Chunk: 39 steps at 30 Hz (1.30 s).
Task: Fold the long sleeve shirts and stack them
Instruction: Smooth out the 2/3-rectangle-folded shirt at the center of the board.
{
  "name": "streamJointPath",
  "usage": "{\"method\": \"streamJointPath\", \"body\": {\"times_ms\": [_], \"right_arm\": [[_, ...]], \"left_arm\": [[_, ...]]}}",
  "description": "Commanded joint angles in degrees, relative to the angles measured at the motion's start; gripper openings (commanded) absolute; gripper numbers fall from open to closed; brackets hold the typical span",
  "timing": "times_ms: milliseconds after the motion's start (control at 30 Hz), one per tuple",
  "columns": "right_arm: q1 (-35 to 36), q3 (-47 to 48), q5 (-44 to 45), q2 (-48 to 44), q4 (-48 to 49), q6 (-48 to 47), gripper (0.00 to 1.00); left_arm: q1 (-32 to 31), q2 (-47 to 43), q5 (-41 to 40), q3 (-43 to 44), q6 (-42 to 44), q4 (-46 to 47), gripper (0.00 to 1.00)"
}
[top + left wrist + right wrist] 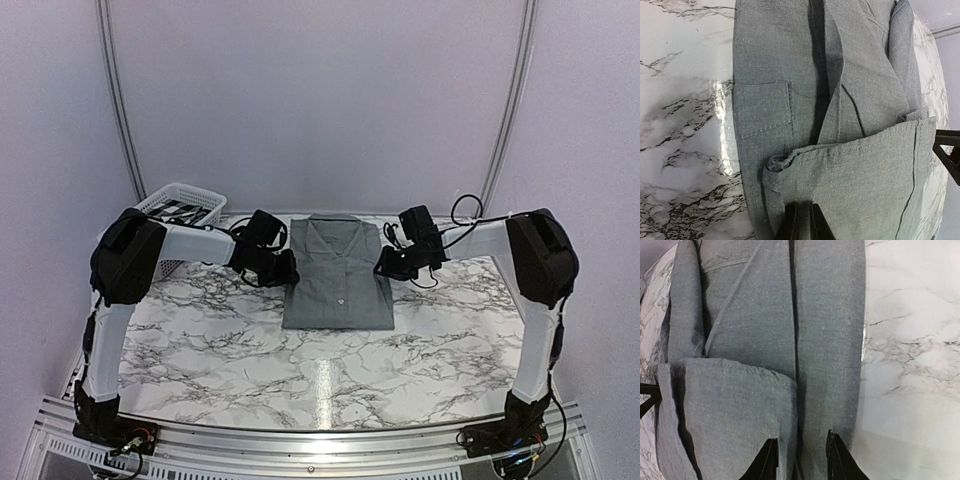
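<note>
Neatly folded grey shirt (337,285), collar farthest, buttoned front up, marble table (250,350).

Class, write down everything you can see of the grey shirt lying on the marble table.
The grey shirt is a plain mid-grey woven button-front, folded into a neat rectangle, front up, with its collar at the far end. It lies flat on the marble table. The left wrist view shows a stitched pocket and layered folds. The left gripper meets its left edge and the right gripper its right edge, where the fingers stand apart over the cloth.
</note>
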Motion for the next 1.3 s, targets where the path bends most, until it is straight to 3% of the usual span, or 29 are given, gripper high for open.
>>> {"method": "streamJointPath", "body": {"times_ms": [0, 267, 567, 1000, 1267], "right_arm": [[0.2, 0.3, 0.8, -6.8, -1.6, -1.3, 0.32], [0.4, 1.3, 1.4, -4.9, -1.6, -2.6, 0.38], [0.2, 3.4, -2.5, 0.1, 0.2, -4.1, 0.39], [0.0, 4.7, -2.9, 3.1, 1.2, -3.4, 0.38], [0.0, 5.8, -3.6, 3.9, 1.7, -2.9, 0.31]], "left_arm": [[0.3, -2.4, -0.2, 1.6, 1.8, -3.2, 0.09], [-0.7, -5.6, -2.5, 0.5, 1.9, -3.8, 0.12], [-0.3, -5.6, -5.7, 0.4, 4.3, -6.1, 0.34], [-0.4, 1.5, -4.8, 6.6, 4.2, -7.8, 0.37], [-0.5, 2.2, -6.8, 6.8, 4.2, -8.3, 0.36]]}}
